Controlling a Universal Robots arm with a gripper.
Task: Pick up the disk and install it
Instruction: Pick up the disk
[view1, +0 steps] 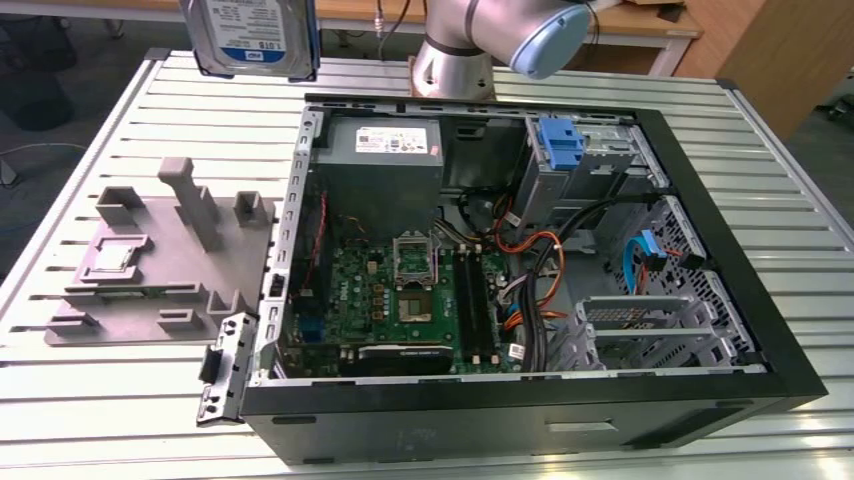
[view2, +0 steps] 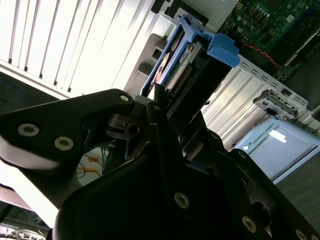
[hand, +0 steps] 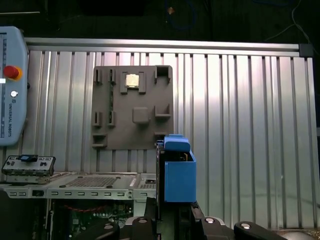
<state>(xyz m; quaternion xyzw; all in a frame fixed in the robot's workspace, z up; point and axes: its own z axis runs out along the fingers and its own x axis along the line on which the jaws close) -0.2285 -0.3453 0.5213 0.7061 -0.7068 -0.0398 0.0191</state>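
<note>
Closest to the lens sits my black pincer (view2: 161, 102), and its fingers (view2: 156, 116) are clamped tight on the disk (view2: 182, 65), gripping one end while the blue carrier rail juts out past them. First wrist view, same story: pincer (hand: 167, 216) down low, disk (hand: 177, 172) standing edge-on out of it, blue plastic end cap up front. Over to the exterior view, the disk (view1: 251, 35) hangs in the air above the far edge of the slatted metal table (view1: 107, 420), off to the exterior view's left of my arm (view1: 501, 40) and clear of the open computer case (view1: 747, 300). Its label faces that camera: white field, blue band, black print. Inside the case I see the grey power-supply box (view1: 380, 150) wearing a white sticker, the green motherboard (view1: 400, 290), and a blue bracket (view1: 561, 145) at the far side. Beside the case lies a grey fixture plate (view1: 147, 270). A pale blue pendant (hand: 10, 90) with a red button carries vertical lettering.
</note>
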